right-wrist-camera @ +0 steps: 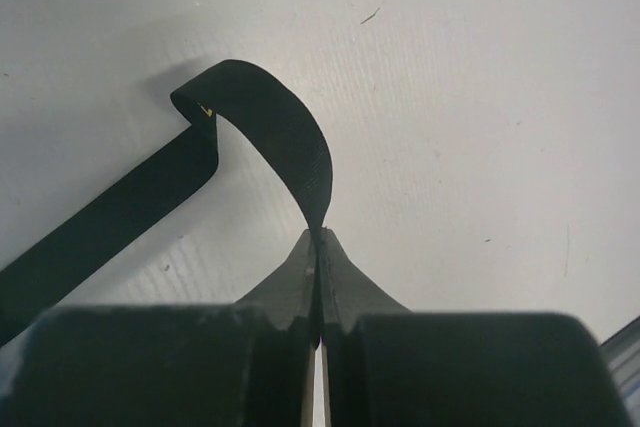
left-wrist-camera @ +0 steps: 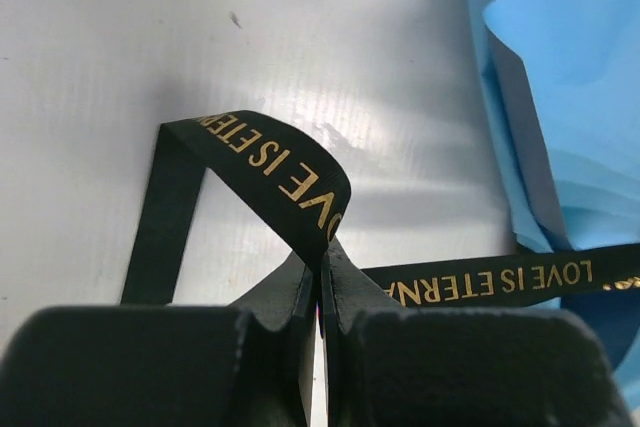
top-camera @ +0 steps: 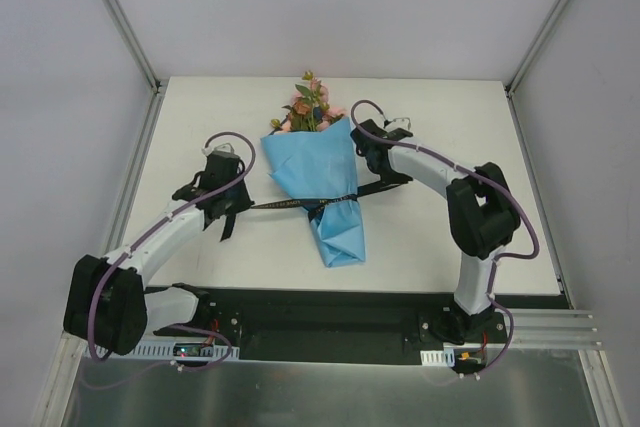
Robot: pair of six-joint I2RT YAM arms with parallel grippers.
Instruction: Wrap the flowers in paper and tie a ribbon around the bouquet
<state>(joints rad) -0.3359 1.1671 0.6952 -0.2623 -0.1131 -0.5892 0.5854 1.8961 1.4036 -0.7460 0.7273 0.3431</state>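
The left claw (left-wrist-camera: 322, 259) is pinched fully together on the black ribbon (left-wrist-camera: 290, 172), which loops up from its tips. The right claw (right-wrist-camera: 318, 245) is likewise clamped tight on the ribbon's other end, which is also curled in a loop. The overhead view shows the bouquet (top-camera: 318, 182) lying on the white counter (top-camera: 440, 237) with its flowers (top-camera: 310, 107) at the far end. The ribbon crosses the narrow part of its light blue paper (top-camera: 312, 162), with one claw on each side of the bouquet. The left wrist view shows gold lettering, "LOVE IS ETERNA", on the ribbon. The right wrist view shows mostly its plain black face against the counter.
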